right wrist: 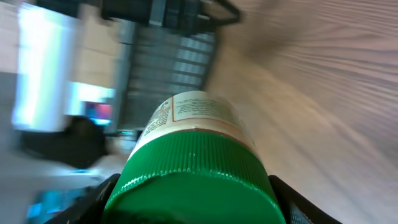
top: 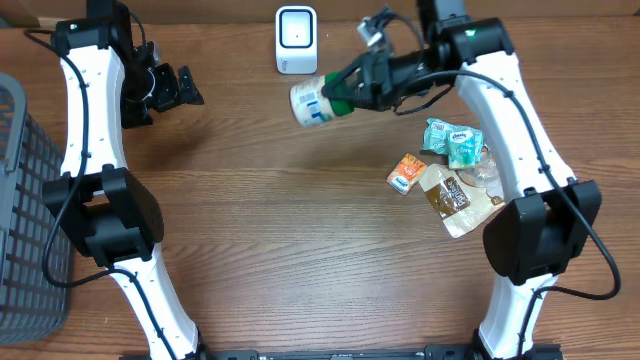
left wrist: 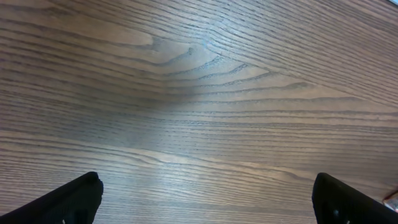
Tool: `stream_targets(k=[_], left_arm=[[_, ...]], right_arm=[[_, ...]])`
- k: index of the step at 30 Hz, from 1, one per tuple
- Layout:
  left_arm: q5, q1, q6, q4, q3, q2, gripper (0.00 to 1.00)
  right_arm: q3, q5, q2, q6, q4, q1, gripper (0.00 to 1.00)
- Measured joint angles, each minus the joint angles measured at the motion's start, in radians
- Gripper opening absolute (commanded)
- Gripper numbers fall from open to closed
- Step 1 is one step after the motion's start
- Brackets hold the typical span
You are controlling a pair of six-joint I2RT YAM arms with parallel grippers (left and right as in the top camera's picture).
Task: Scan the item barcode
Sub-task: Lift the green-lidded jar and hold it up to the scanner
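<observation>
Above the far side of the table, the right gripper (top: 347,92) clasped the ribbed green cap (right wrist: 194,177) of a cylindrical white bottle (top: 310,104), held sideways just below the boxy white scanner (top: 296,38). The left gripper (top: 186,87) hung spread wide (nothing between its fingers) over the grained wooden table (left wrist: 205,93). Crinkled snack packets (top: 447,165) lay at right, and a grey mesh basket (top: 22,200) stood at left.

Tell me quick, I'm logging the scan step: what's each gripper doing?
Left gripper: open, empty.
Right gripper: closed on the green-capped bottle.
</observation>
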Motion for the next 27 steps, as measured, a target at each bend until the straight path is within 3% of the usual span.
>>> stream_targets(k=[7, 13, 21, 27], left_arm=[[-0.003, 0.0, 0.0, 0.0, 0.0, 0.0, 1.0], [-0.003, 0.0, 0.0, 0.0, 0.0, 0.0, 1.0], [-0.003, 0.0, 0.0, 0.0, 0.0, 0.0, 1.0], [-0.003, 0.0, 0.0, 0.0, 0.0, 0.0, 1.0]], right_arm=[[-0.001, 0.623, 0.0, 0.002, 0.151, 0.172, 0.55], [-0.017, 1.07, 0.032, -0.039, 0.478, 0.273, 0.53], [-0.032, 1.25, 0.181, -0.298, 0.981, 0.261, 0.47], [-0.034, 1.281, 0.299, -0.544, 1.254, 0.258, 0.47]])
